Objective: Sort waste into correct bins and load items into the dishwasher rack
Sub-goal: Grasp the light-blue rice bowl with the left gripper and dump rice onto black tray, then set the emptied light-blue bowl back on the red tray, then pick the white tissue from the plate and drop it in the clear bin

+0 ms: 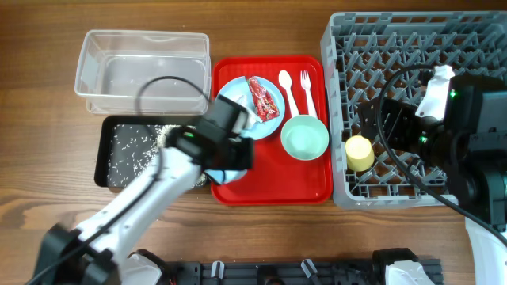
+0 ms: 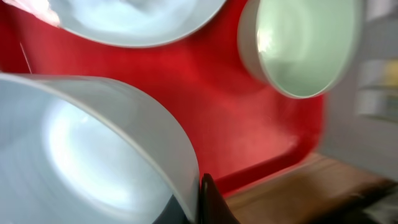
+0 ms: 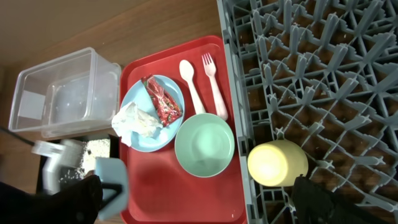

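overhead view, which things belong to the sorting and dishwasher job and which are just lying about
Job: clear tub, black tray, rice scraps, napkin, snack wrapper, plate, small blue bowl, mint bowl, yellow cup, spoon, fork, red tray, rack.
Lying about: nothing.

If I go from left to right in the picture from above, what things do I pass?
clear tub → blue plate → spoon → fork → yellow cup
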Available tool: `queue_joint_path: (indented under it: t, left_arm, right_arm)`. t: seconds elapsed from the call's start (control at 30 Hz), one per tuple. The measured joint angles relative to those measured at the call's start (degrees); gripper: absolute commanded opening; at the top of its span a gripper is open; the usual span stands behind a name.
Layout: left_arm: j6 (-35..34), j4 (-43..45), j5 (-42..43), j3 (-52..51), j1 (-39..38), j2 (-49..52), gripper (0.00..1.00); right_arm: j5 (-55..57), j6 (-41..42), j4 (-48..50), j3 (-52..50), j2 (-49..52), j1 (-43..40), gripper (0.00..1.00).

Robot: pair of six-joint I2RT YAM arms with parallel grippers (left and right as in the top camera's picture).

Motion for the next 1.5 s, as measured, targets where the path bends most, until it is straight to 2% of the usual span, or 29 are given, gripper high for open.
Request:
queue_joint_path:
  t: [0.03, 0.07, 0.1, 0.13, 0.17, 0.23, 0.37, 0.57, 0.67, 0.7, 0.73, 0.83, 0.87, 0.93, 1.0, 1.1, 1.2, 1.23, 1.27, 1.3, 1.33, 1.43, 1.5]
  left_arm:
    - [-0.87, 1.22, -3.48, 0.0, -3.15, 1.79, 0.12]
    - [-1.62, 2.45, -5.79, 0.0, -5.81, 3.89, 0.4]
    - [-2.12, 3.3, -7.5, 0.0, -7.96, 5.86, 0.61]
    - [-2.45, 4.07, -8.92, 0.0, -9.16, 6.97, 0.71]
    - [-2.69, 4.46, -9.68, 0.0, -9.68, 7.43, 0.9]
    - [-3.06, 3.85, -11.3, 0.37, -9.68, 7.5, 0.99]
    - [-1.97, 2.54, -13.27, 5.62, -6.82, 7.28, 1.0]
    - [2.34, 13.75, -20.37, 8.48, -0.2, 7.91, 0.99]
    - [2.75, 18.12, -22.4, 8.81, 3.65, 16.31, 0.99]
    - [2.82, 19.21, -22.38, 8.81, 3.89, 18.95, 0.92]
    - [2.99, 20.11, -22.34, 8.81, 3.89, 21.79, 0.78]
    - [3.52, 20.28, -21.29, 8.79, 3.78, 26.58, 0.24]
    - [3.61, 19.98, -20.85, 8.79, 3.78, 26.67, 0.13]
    - [3.74, 18.97, -19.91, 8.79, 3.78, 26.16, 0.04]
    - [3.63, 15.85, -19.52, 8.85, 3.67, 23.63, 0.04]
    - [3.65, 12.9, -19.91, 10.25, 3.78, 14.51, 0.04]
    - [3.63, 13.84, -26.25, 12.02, 6.82, 4.79, 0.04]
    - [3.63, 14.8, -27.67, 12.44, 8.79, 3.87, 0.05]
    - [3.63, 16.44, -29.24, 12.74, 11.87, 3.76, 0.28]
    - [3.63, 18.03, -29.99, 12.79, 15.1, 4.7, 0.74]
    - [3.72, 19.56, -30.12, 12.79, 18.25, 6.45, 1.0]
    - [3.63, 21.73, -26.99, 12.76, 24.17, 12.09, 1.0]
    - [3.61, 20.72, -24.24, 12.79, 25.29, 13.03, 1.0]
  right_arm:
    - [0.0, 0.0, 0.0, 0.0, 0.0, 0.0, 0.99]
    - [0.0, 0.0, 0.0, 0.0, 0.0, 0.0, 0.99]
    - [0.0, 0.0, 0.0, 0.0, 0.0, 0.0, 0.99]
    - [0.0, 0.0, 0.0, 0.0, 0.0, 0.0, 0.99]
    - [0.0, 0.0, 0.0, 0.0, 0.0, 0.0, 0.99]
    - [0.0, 0.0, -0.02, 0.0, 0.0, 0.0, 0.99]
    - [0.0, 0.0, 0.0, 0.0, 0.0, 0.0, 0.99]
    - [0.0, 0.0, -0.02, 0.0, 0.15, 0.0, 0.99]
    - [0.0, 0.0, -0.02, 0.0, 0.81, 0.0, 0.99]
    - [0.0, 0.0, -0.02, 0.0, 1.11, 0.0, 0.99]
    - [0.0, 0.0, -0.04, 0.0, 1.4, 0.0, 0.99]
    - [0.0, 0.0, -0.07, 0.0, 2.36, 0.0, 0.99]
    - [0.0, 0.0, -0.09, 0.0, 2.49, 0.0, 0.99]
    - [0.0, 0.0, -0.07, 0.0, 2.51, 0.0, 0.99]
    - [0.0, 0.0, -0.04, 0.0, 2.51, 0.0, 0.99]
    - [0.0, 0.0, -0.09, 0.0, 2.51, 0.0, 0.99]
    - [0.0, 0.0, -0.11, 0.0, 2.51, 0.0, 0.99]
    - [0.0, 0.0, -0.09, 0.0, 2.51, 0.0, 0.99]
    - [0.0, 0.0, -0.15, 0.0, 2.51, 0.0, 0.99]
    - [0.0, 0.0, -0.24, 0.0, 2.51, 0.0, 0.99]
    - [0.0, 0.0, -0.26, 0.0, 2.51, 0.0, 0.99]
    - [0.0, 0.0, -0.33, 0.0, 2.51, 0.0, 0.99]
    - [0.0, 0.0, -0.46, 0.0, 2.51, 0.0, 0.99]
